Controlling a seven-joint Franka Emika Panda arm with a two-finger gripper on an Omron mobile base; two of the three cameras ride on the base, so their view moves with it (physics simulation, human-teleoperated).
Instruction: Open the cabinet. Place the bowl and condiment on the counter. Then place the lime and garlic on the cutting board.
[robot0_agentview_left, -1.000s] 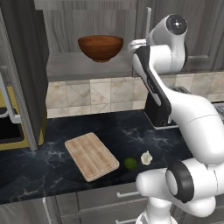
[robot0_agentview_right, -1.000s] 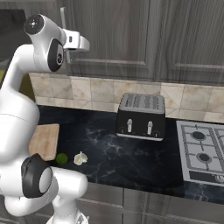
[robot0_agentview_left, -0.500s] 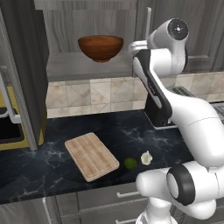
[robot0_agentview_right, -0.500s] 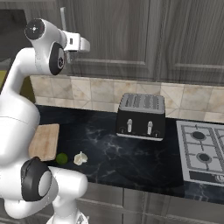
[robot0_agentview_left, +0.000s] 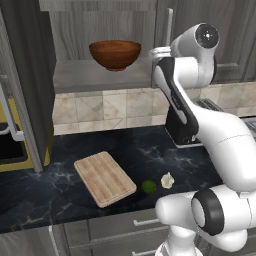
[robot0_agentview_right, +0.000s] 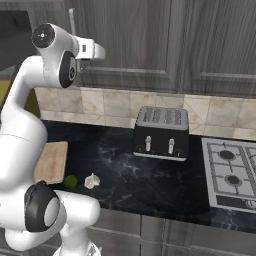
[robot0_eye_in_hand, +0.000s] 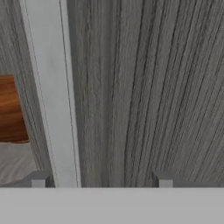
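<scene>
The cabinet's left door (robot0_agentview_left: 30, 75) stands swung open, and the reddish-brown bowl (robot0_agentview_left: 115, 54) rests on the shelf inside. My gripper (robot0_eye_in_hand: 101, 180) is up against the closed right door (robot0_eye_in_hand: 144, 87), open, with the silver bar handle (robot0_eye_in_hand: 50, 96) between the fingers, close to the left fingertip (robot0_eye_in_hand: 39, 179). The bowl's edge (robot0_eye_in_hand: 11, 109) shows past the handle. Down on the black counter (robot0_agentview_left: 150, 155) lie the cutting board (robot0_agentview_left: 105, 177), the lime (robot0_agentview_left: 148, 186) and the garlic (robot0_agentview_left: 167, 180), both just right of the board. The condiment is out of view.
A black toaster (robot0_agentview_right: 161, 132) stands on the counter behind the arm, and a gas hob (robot0_agentview_right: 232, 172) lies to its right. Grey drawers (robot0_agentview_left: 115, 230) run under the counter's front edge. More closed cabinet doors (robot0_agentview_right: 210, 45) hang to the right.
The upper arm has shifted slightly to the right while the hand stays at the right door's handle. Bowl, board, lime and garlic have not moved.
</scene>
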